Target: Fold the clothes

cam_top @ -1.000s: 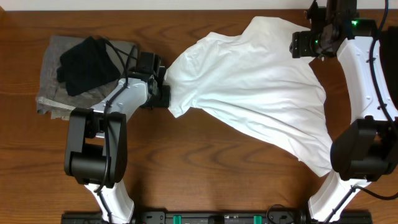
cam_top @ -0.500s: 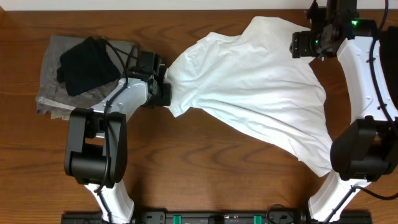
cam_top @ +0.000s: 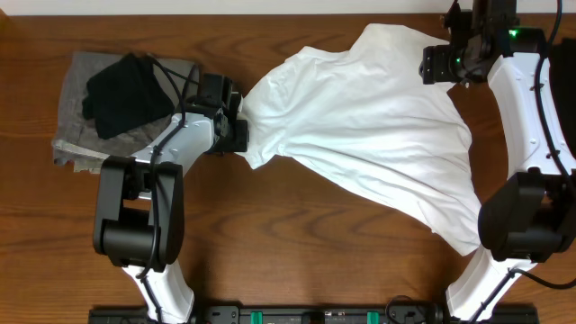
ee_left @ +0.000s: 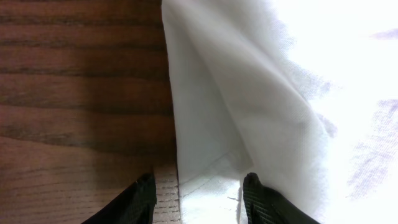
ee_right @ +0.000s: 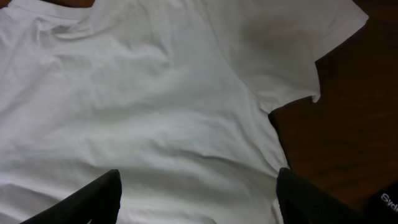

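The clothes are one white T-shirt (cam_top: 378,135), lying rumpled and slanting from the table's left-centre down to the lower right. My left gripper (cam_top: 241,135) is at the shirt's left corner. In the left wrist view the jaws (ee_left: 200,190) stand apart low over the wood, with the hemmed edge of the shirt (ee_left: 249,93) lying between them and bare wood beside the left finger. My right gripper (cam_top: 441,65) hovers over the shirt's upper right part. Its jaws (ee_right: 199,196) are wide open above the cloth (ee_right: 155,106), with a sleeve (ee_right: 298,56) beyond.
A grey folded cloth (cam_top: 76,126) with a black garment (cam_top: 126,90) on top lies at the table's left, just behind my left arm. Bare wooden table (cam_top: 297,243) shows along the front and left of the shirt.
The shirt's left corner by my left gripper has not visibly moved. Both arms and the jaws look the same.
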Robot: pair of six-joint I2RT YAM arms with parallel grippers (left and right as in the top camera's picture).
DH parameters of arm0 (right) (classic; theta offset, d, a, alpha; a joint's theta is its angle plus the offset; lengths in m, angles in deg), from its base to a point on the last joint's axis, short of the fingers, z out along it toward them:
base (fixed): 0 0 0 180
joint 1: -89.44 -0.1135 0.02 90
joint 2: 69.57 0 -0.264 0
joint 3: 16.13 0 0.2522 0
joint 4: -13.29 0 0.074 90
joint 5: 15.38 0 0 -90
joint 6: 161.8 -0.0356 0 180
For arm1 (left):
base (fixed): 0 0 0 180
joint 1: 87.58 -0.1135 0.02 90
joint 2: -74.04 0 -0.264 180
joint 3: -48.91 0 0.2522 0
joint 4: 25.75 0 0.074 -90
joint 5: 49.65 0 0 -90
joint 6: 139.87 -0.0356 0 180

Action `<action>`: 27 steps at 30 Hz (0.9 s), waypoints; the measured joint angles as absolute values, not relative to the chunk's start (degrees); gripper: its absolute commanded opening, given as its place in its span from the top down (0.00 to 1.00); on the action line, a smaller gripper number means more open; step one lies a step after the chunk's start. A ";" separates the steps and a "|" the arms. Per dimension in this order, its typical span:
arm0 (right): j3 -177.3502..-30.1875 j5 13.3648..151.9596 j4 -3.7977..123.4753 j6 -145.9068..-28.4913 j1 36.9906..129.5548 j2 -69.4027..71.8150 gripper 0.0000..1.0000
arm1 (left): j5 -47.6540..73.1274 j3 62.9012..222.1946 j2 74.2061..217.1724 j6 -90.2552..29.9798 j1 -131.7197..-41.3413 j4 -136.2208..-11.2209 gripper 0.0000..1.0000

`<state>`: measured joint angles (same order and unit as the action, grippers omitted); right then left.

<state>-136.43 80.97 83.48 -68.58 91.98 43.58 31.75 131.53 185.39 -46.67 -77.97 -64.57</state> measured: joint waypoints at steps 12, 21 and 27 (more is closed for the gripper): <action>-136.43 80.97 83.72 -68.58 91.98 43.58 0.22 | 32.17 131.79 186.46 -46.50 -78.02 -63.66 0.76; -136.43 80.97 83.80 -68.58 91.98 43.58 0.22 | 35.73 131.77 185.96 -46.65 -77.80 -65.29 0.76; -136.43 80.97 83.80 -68.58 91.98 43.58 0.22 | 40.89 131.73 183.75 -46.65 -77.80 -66.08 0.77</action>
